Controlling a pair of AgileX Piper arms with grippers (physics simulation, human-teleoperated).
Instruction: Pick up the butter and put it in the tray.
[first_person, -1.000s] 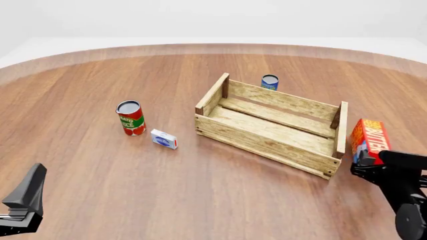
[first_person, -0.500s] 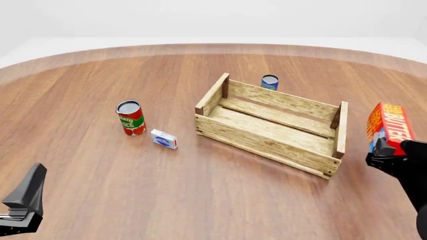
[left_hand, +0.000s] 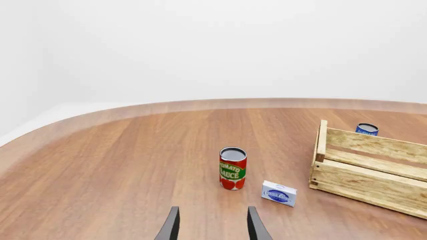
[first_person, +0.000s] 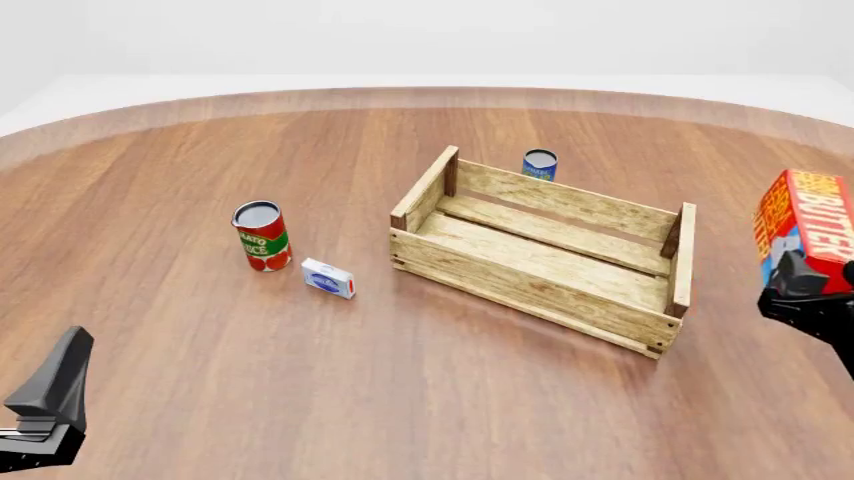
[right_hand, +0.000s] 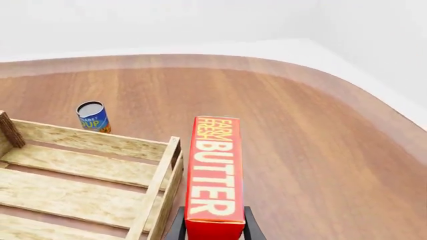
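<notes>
The pick-up looks done: the right gripper (first_person: 798, 283) has its jaws pinching the butter (first_person: 803, 229), a red glossy carton held in the air just right of the tray (first_person: 534, 282), a slatted raw-wood crate; carrying over and release remain, while the left gripper (left_hand: 212, 227) idles, jaws spread, above the wood-grain desk (first_person: 200, 380)

The right gripper (first_person: 798, 278) holds the butter (first_person: 806, 231) upright, right of the tray (first_person: 534, 285).
</notes>
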